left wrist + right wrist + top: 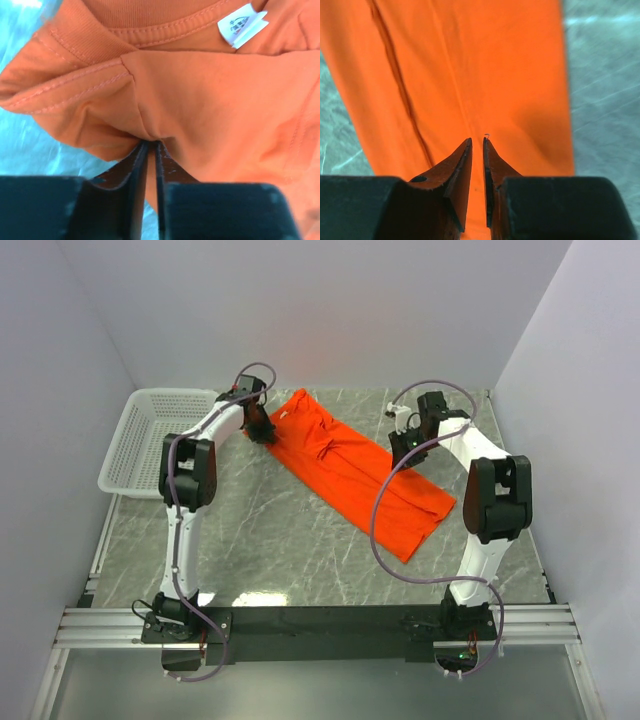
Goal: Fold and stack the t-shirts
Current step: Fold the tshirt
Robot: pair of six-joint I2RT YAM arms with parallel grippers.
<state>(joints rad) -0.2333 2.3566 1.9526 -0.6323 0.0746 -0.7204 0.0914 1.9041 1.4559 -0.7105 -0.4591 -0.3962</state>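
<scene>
Left wrist: left gripper (151, 144) nearly closed, pinching t-shirt (225, 115) (cloth puckered).

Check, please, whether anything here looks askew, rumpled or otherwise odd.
Nothing is damaged or spilled. The t-shirt, folded into a long strip, lies diagonally on the table with creases bunched near its middle. Beside the collar, the cloth puckers where the left gripper pinches it.
</scene>
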